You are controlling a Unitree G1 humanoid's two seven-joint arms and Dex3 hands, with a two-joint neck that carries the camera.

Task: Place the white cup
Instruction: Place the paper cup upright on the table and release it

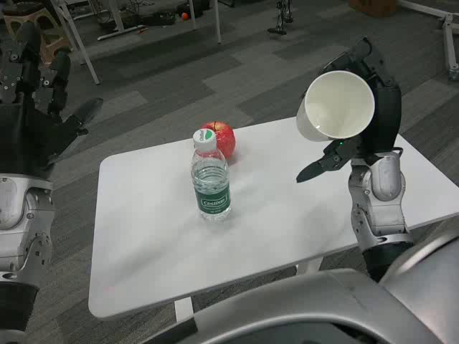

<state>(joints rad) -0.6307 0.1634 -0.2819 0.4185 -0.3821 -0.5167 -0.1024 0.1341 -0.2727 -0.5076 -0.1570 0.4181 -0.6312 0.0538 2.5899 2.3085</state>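
My right hand [373, 115] holds the white cup [336, 105] up in the air above the table's right side. The cup is tilted so its open mouth faces the camera, and it looks empty. Black fingers wrap behind and beside it, with the thumb sticking out below to the left. My left hand [36, 118] is raised at the far left, off the table, fingers spread and holding nothing.
On the white table [287, 215] a clear water bottle [210, 179] with a green label stands upright near the middle. A red apple [221, 137] sits just behind it. Table legs and chairs stand on the grey floor beyond.
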